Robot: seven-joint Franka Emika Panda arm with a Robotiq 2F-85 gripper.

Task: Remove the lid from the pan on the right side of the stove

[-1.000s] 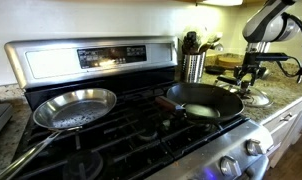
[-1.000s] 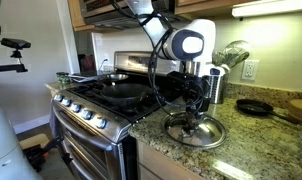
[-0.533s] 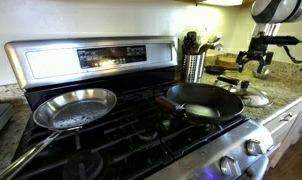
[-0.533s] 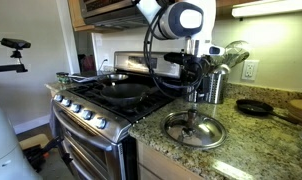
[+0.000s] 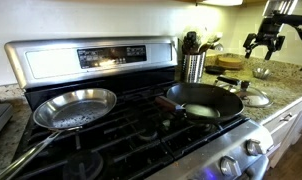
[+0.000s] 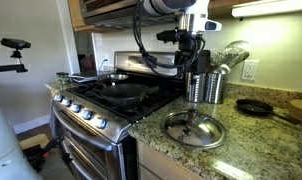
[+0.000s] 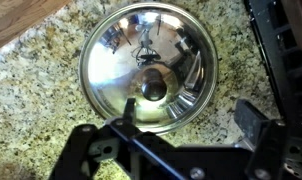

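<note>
The shiny silver lid [image 7: 148,68] with its dark knob lies flat on the granite counter, seen in both exterior views [image 5: 253,97] [image 6: 194,128], to the side of the stove [image 5: 91,58]. The black pan [image 5: 204,100] sits uncovered on the stove's right burner, its reddish-brown handle pointing back left. My gripper [image 5: 263,48] [image 6: 194,62] hangs well above the lid, open and empty. In the wrist view the gripper [image 7: 190,118] looks straight down, its fingers spread wide at the lid's near rim, touching nothing.
A silver frying pan [image 5: 76,107] rests on the stove's left burner. A metal utensil canister [image 6: 206,87] stands just behind the lid. A small black skillet [image 6: 256,106] lies further along the counter. A wooden board [image 5: 229,60] and bowl [image 5: 261,72] sit at the back.
The gripper has let go of the lid's knob, opened wide and risen straight up. The lid stays where it was set on the counter.
</note>
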